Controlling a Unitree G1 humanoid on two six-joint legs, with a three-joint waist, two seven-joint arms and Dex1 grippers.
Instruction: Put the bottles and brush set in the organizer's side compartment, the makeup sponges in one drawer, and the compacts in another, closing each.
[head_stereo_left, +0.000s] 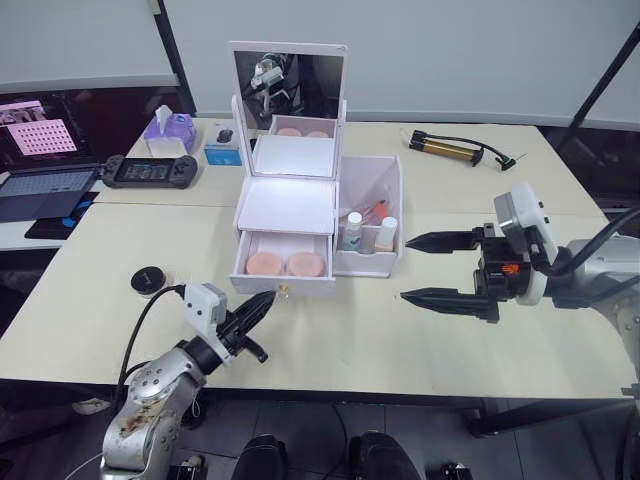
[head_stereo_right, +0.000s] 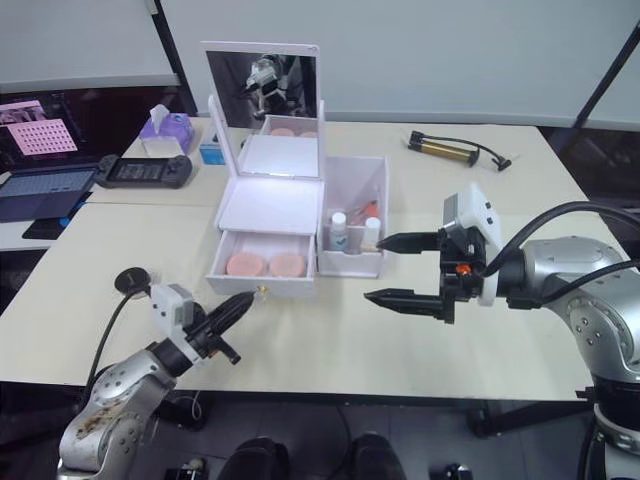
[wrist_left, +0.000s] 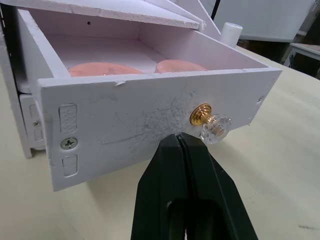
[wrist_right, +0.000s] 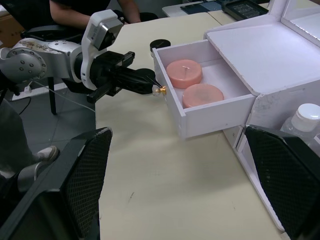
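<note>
The white organizer (head_stereo_left: 288, 205) stands mid-table with its mirror lid up. Its upper drawer (head_stereo_left: 283, 284) is pulled out and holds two pink round makeup sponges (head_stereo_left: 263, 263) (head_stereo_left: 306, 264). My left gripper (head_stereo_left: 265, 302) is shut, its tips just under the drawer's gold and glass knob (wrist_left: 210, 127), holding nothing. The side compartment (head_stereo_left: 392, 185) contains two white-capped bottles (head_stereo_left: 352, 232) (head_stereo_left: 386, 234) and a reddish item behind them. My right gripper (head_stereo_left: 406, 268) is open and empty, just right of that compartment. A black round compact (head_stereo_left: 150, 280) lies on the table to the left.
A hand pump (head_stereo_left: 450, 150) lies at the back right. A purple tissue pack (head_stereo_left: 168, 128), a blue box (head_stereo_left: 222, 150), a game controller (head_stereo_left: 150, 172) and a laptop (head_stereo_left: 45, 190) sit at the back left. A seated person (wrist_right: 75, 10) is beyond the left arm.
</note>
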